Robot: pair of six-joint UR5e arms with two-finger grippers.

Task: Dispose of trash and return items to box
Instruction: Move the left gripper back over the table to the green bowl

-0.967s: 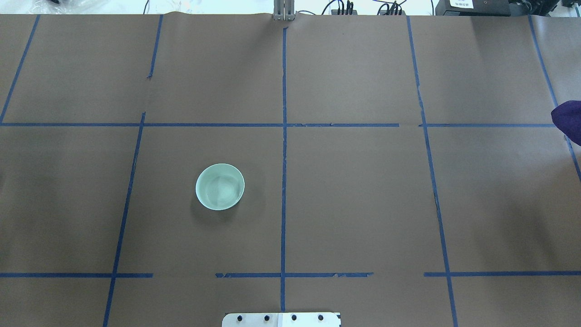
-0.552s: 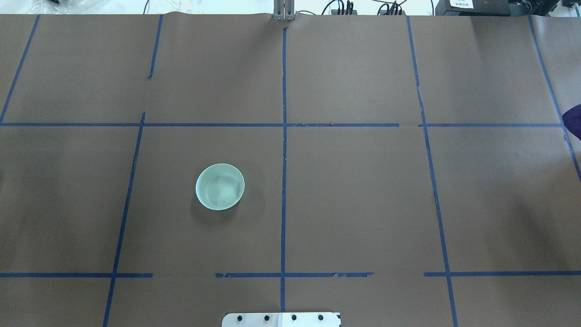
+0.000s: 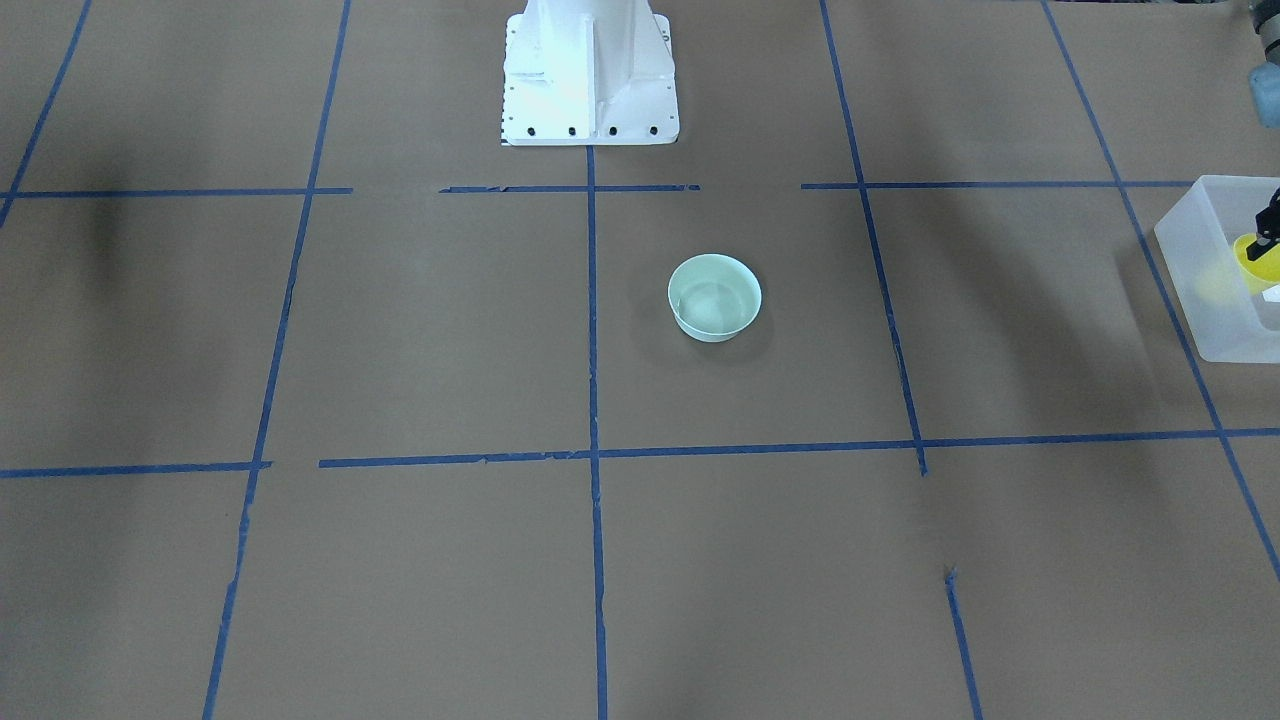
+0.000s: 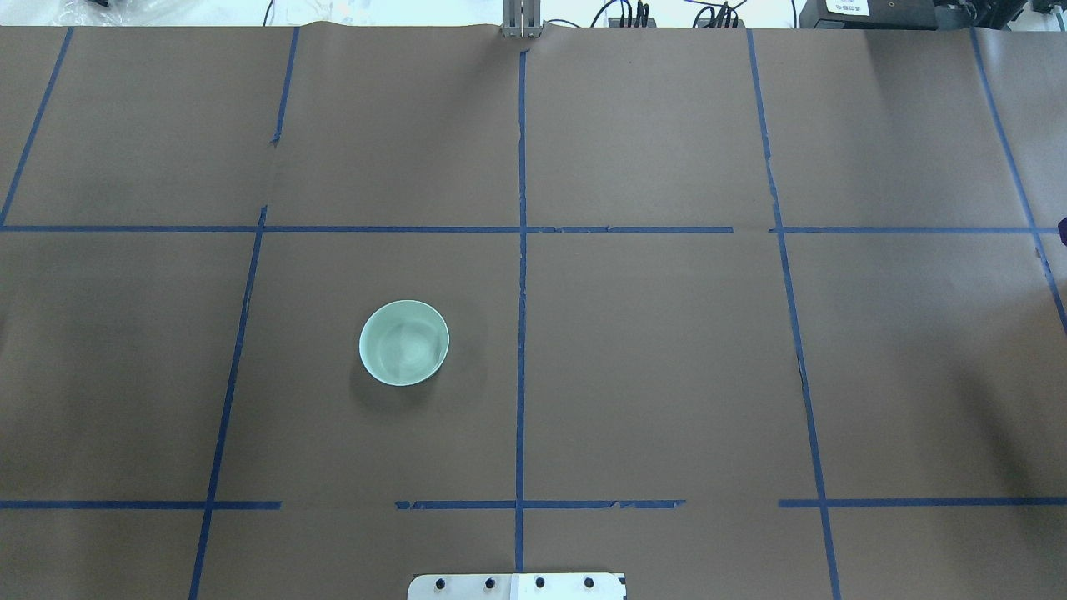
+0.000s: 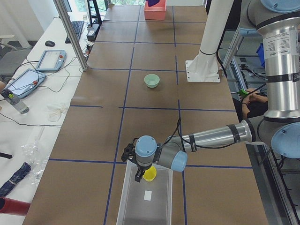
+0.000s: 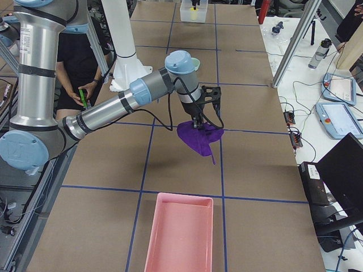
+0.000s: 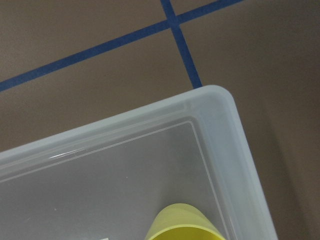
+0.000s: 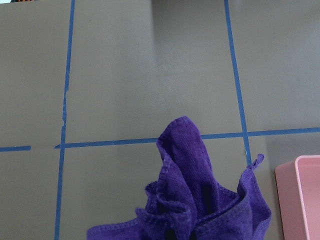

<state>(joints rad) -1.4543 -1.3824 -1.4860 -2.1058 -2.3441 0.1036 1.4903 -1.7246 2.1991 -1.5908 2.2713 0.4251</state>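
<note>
My left gripper [image 3: 1268,225] is open at the yellow cup [image 3: 1254,262], which stands inside one end of the translucent box [image 3: 1195,262]. In the exterior left view the cup [image 5: 149,175] stands by the gripper [image 5: 139,175] in the box [image 5: 140,206]. The left wrist view shows the cup's rim [image 7: 182,226] near the box's corner [image 7: 220,112]. My right gripper [image 6: 197,119] is shut on a purple cloth [image 6: 198,137] and holds it above the table. The cloth [image 8: 200,200] hangs bunched in the right wrist view.
A pale green bowl [image 4: 403,342] stands alone on the brown table, left of the centre line; it also shows in the front-facing view [image 3: 714,297]. A pink tray [image 6: 178,232] lies at the table's right end, with its edge [image 8: 306,200] beside the cloth.
The purple cloth has slid right, almost out of the overhead view's right edge. The bowl has not moved.
</note>
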